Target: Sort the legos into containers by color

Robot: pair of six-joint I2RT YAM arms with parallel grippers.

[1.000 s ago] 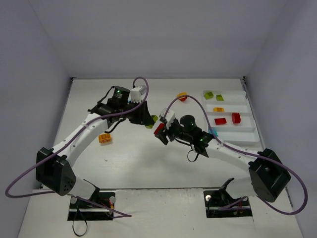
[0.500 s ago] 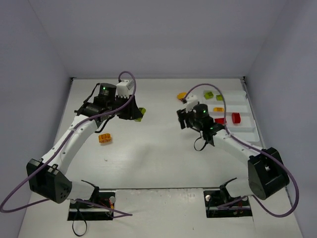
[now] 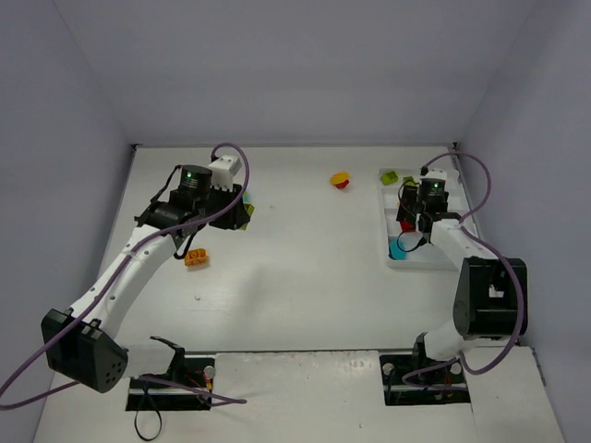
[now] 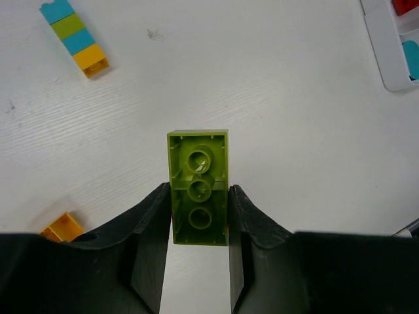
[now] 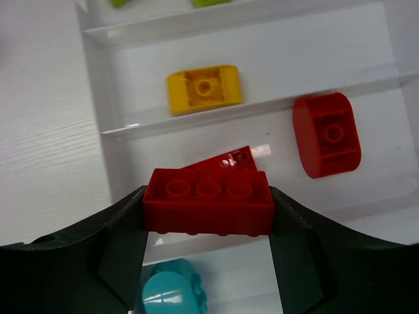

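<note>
Right gripper [image 5: 208, 210] has swung over the tray [image 5: 294, 52], pinching a red brick [image 5: 208, 199] between its ridges; left gripper [image 4: 200, 219], well left, pinches a lime brick [image 4: 198, 163] above bare table [image 4: 314, 163].

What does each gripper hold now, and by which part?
The left gripper holds a lime green rectangular plastic brick by its long sides, at one end. The right gripper holds a red rectangular plastic brick by its two short ends.
</note>
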